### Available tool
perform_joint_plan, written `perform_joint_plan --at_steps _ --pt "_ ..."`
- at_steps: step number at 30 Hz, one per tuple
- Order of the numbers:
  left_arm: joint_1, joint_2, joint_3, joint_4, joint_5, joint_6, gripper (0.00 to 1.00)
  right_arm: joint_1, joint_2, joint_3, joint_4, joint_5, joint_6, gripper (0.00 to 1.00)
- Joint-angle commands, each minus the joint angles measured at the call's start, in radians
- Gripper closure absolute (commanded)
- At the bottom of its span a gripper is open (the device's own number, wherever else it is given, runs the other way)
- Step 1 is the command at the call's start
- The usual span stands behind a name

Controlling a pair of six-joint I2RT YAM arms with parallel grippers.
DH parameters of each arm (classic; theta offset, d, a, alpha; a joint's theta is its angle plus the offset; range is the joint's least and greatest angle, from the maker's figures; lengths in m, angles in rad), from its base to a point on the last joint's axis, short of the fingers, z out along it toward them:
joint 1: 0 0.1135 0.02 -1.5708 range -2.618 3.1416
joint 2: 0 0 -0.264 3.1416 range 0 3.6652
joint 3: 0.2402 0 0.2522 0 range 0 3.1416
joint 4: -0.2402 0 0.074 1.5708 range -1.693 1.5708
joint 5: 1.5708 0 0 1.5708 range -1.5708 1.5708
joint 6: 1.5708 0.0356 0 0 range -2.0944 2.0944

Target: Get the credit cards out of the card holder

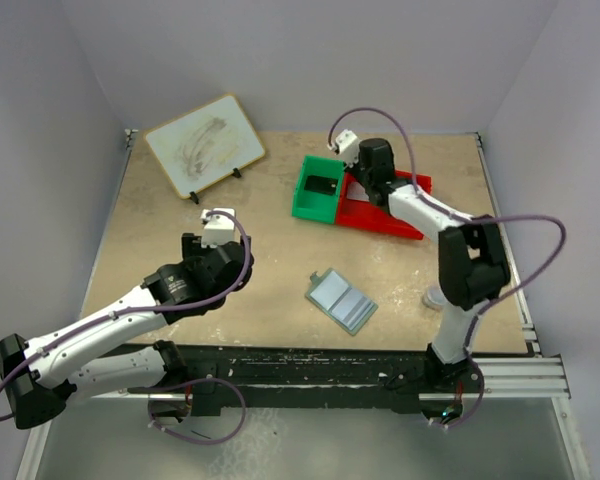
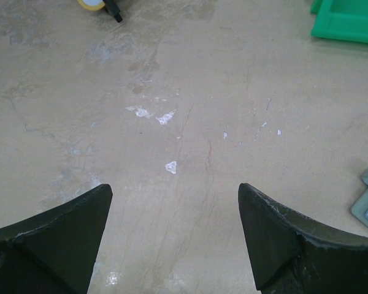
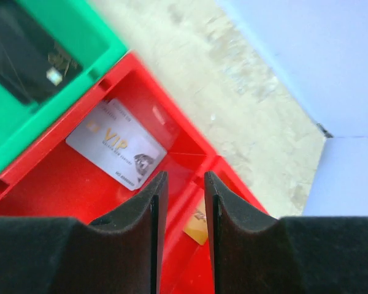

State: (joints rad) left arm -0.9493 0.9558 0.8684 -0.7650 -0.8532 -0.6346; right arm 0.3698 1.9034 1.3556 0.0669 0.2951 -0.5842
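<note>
Two empty claws: left claw (image 2: 175, 196) spread wide, right claw (image 3: 184, 177) slightly parted over red bin (image 3: 61, 190); card holder (image 1: 341, 302) toward tabletop's (image 1: 280, 230) near edge, diagonal, roughly equidistant from both.

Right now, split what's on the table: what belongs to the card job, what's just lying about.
Job: card holder, lying open; white VIP card and gold card in the red bin; dark card in the green bin; right gripper above the red bin.
Lying about: whiteboard propped at the back; left gripper, open over bare table.
</note>
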Motion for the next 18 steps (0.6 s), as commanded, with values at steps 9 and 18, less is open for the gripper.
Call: perform_joint_plan --at_steps 9,18 --pt "0.003 0.0 -0.004 0.043 0.054 -0.005 0.18 -0.005 -0.542 -0.32 -0.11 -0.29 0.745 0.59" --pt "0.004 0.013 -0.182 0.357 0.373 -0.129 0.17 -0.005 -0.77 -0.73 -0.021 -0.544 1.014 0.52"
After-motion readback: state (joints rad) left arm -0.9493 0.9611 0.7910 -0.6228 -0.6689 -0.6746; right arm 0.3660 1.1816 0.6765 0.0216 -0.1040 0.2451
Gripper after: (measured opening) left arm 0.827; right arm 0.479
